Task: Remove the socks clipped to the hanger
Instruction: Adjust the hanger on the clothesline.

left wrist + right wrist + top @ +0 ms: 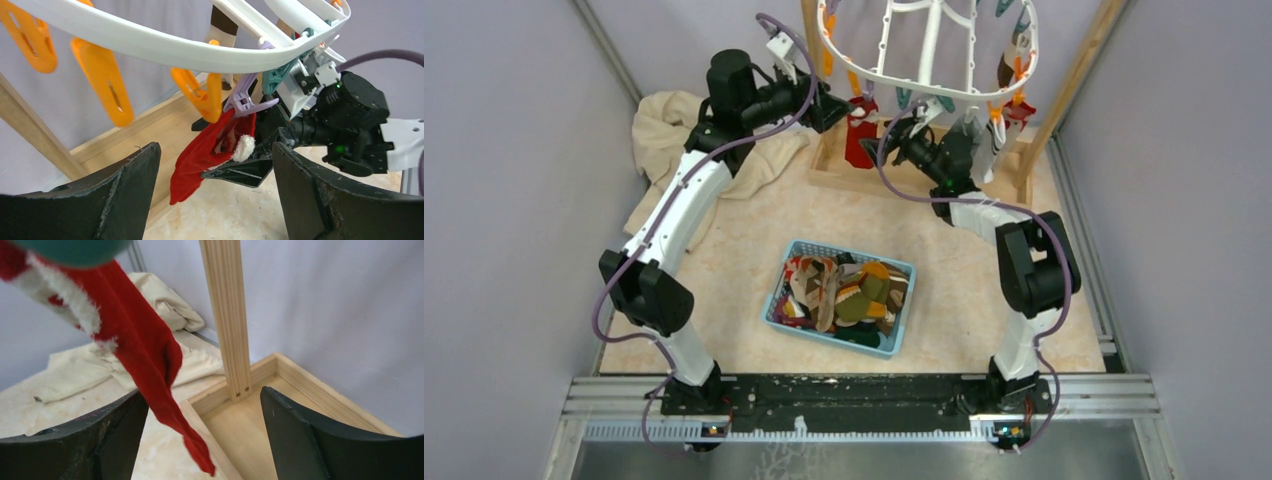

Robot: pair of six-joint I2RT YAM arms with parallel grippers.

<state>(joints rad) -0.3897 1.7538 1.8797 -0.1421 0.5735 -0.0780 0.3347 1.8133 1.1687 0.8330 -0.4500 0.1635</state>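
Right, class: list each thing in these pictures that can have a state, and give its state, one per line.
red sock, clipped to the hanger, hanging.
hanger, hung up, several orange clips empty.
left gripper, open, fingers off the sock.
right gripper, open, holding nothing.
basket, holding loose socks.
beige cloth, crumpled.

light: bright, even, diffuse; shadows: faint; focus: wrist views soft up close
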